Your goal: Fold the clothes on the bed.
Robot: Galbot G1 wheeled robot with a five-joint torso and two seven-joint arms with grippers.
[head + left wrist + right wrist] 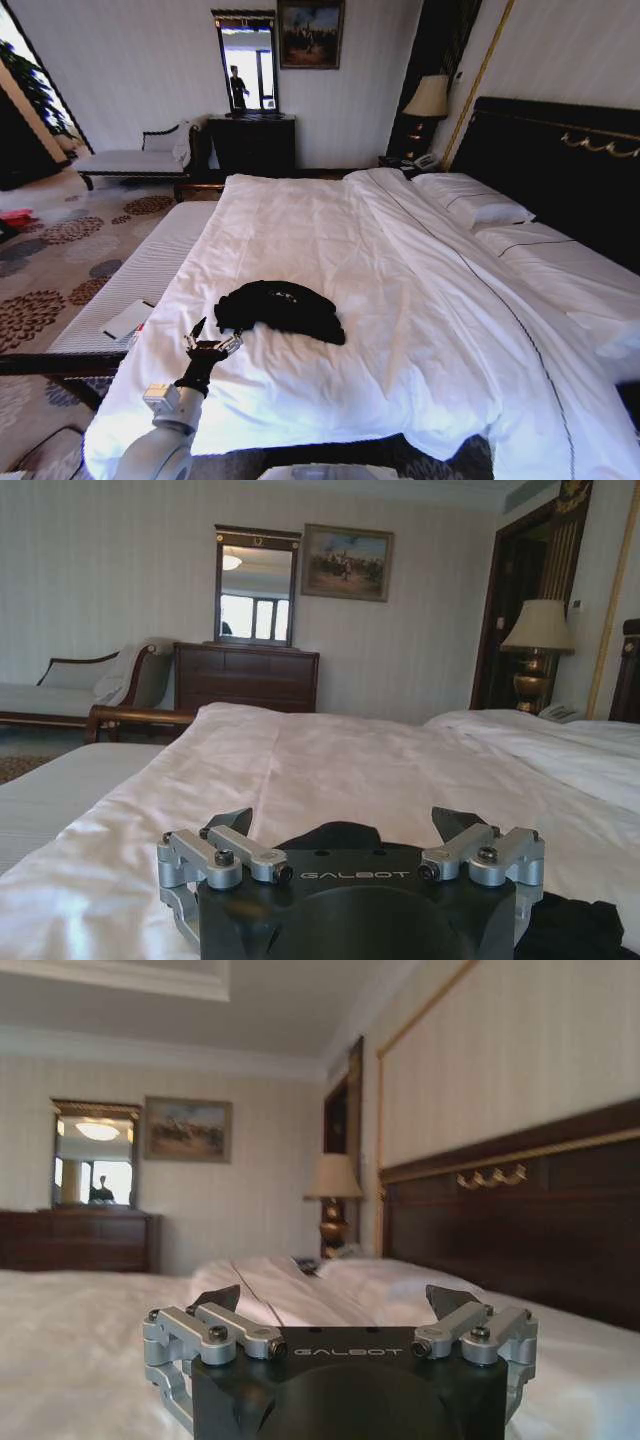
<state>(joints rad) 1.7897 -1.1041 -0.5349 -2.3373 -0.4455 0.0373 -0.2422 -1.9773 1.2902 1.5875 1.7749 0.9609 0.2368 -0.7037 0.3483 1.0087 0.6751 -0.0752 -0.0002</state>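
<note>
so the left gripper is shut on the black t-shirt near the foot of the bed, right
Not quite. The left gripper is open, its fingers spread and empty, just short of the black T-shirt lying bunched near the foot of the bed. The head view and left wrist view show it.

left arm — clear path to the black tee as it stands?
Probably yes. The left gripper is open beside the black T-shirt on the bed, with only bare duvet between them.
</note>
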